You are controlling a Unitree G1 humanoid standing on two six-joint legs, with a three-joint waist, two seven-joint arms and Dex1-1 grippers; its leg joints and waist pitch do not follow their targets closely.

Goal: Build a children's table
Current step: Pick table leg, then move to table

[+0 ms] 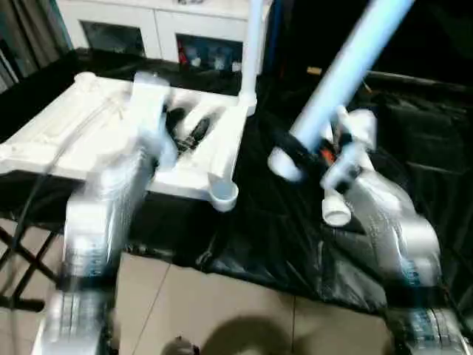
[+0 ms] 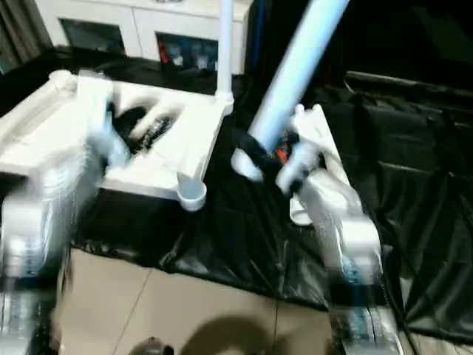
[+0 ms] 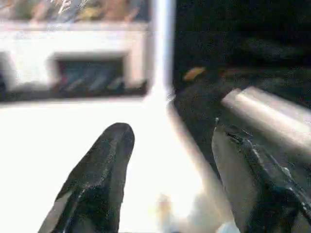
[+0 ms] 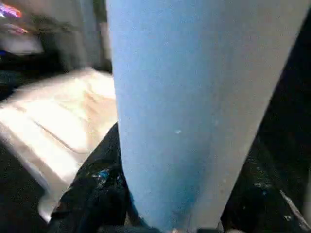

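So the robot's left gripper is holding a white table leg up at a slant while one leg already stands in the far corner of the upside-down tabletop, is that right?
Not quite: the right gripper holds the slanted leg, as the left eye view shows. The left gripper is open over the tabletop. The rest stands: one upright leg sits in the far corner socket.

Tabletop (image 1: 214, 159): white moulded plastic, smooth, slight sheen, ribbed on the upturned side. Legs: smooth white plastic tubes, one upright in a corner socket (image 1: 251, 52), one in the right claw (image 1: 299, 151), bluish under the light (image 4: 194, 97). Work surface cover (image 1: 295, 244): black sheeting, glossy and creased. Forearms (image 1: 392, 222): silver, metallic-looking, satin. Claw fingers (image 3: 97, 184): black, smooth, semi-gloss. Floor (image 1: 222, 310): pale glossy tiles. Cabinet (image 1: 159, 29): white, smooth, glass doors.
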